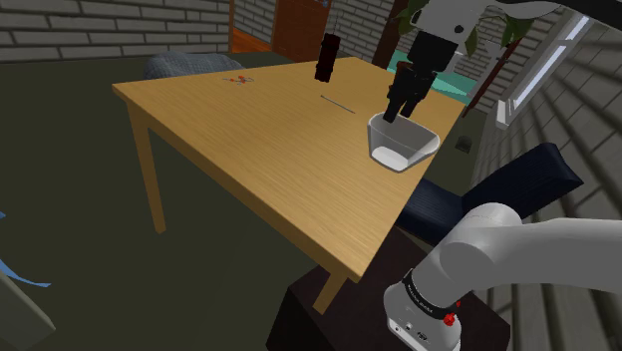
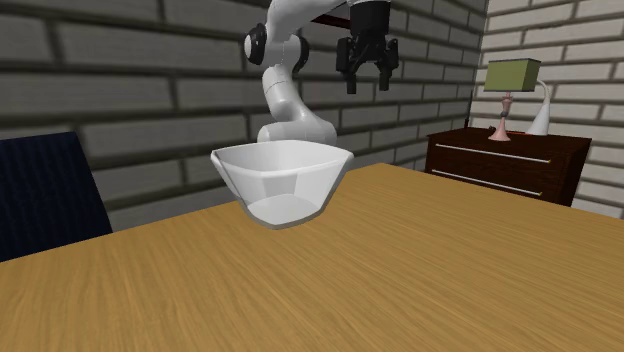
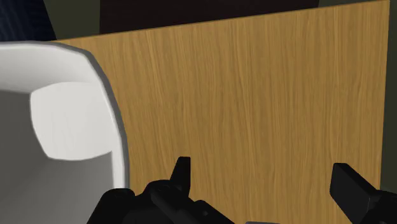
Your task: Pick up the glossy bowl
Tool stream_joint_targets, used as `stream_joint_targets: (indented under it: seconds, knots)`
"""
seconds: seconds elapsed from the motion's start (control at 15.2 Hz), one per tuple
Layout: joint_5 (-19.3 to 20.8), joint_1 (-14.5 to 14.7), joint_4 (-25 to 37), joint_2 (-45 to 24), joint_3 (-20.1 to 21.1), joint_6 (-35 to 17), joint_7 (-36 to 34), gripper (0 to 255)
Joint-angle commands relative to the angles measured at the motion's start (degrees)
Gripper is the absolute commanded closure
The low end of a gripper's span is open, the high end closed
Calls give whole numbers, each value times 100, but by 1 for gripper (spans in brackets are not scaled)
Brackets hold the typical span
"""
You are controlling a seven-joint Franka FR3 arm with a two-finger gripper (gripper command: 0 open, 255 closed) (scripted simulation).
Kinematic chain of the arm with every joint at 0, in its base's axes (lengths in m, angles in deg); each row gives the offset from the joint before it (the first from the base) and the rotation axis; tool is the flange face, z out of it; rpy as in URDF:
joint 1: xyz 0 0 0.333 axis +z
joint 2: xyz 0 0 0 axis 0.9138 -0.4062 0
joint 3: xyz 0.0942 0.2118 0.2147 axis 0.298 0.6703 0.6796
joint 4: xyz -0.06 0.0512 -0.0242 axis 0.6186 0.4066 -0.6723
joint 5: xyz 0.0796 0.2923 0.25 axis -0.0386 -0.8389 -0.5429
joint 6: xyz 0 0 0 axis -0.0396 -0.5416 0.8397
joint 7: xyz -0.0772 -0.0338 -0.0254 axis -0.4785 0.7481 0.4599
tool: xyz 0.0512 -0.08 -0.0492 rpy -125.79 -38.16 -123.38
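Bowl [image 1: 402, 143], white and shiny, sat upright on the wooden table [image 1: 239, 130], close to the table's edge on the shoulder view's right. Above it and slightly to one side hung the black gripper [image 1: 396, 112], its fingers spread wide and grasping nothing; in the wrist view the bowl lay outside the gap between them. A dark blue chair [image 2: 45, 190] stood just beyond that edge.

The bowl [image 2: 285, 185] looks smooth and softly glossy white, the table [image 2: 420, 270] is grained light wood, and the wall [image 2: 120, 80] behind is rough grey brick.
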Motion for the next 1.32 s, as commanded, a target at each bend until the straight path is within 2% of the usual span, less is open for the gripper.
stream_joint_targets:
  seconds: [0.0,0.66,1.25]
  knots:
    - [0,0,0,0,0,0,0,0]
    - [919,-323,70,-538,-1272,-291,1427,0]
    - [1463,-491,677,-1575,-2402,-675,2700,0]
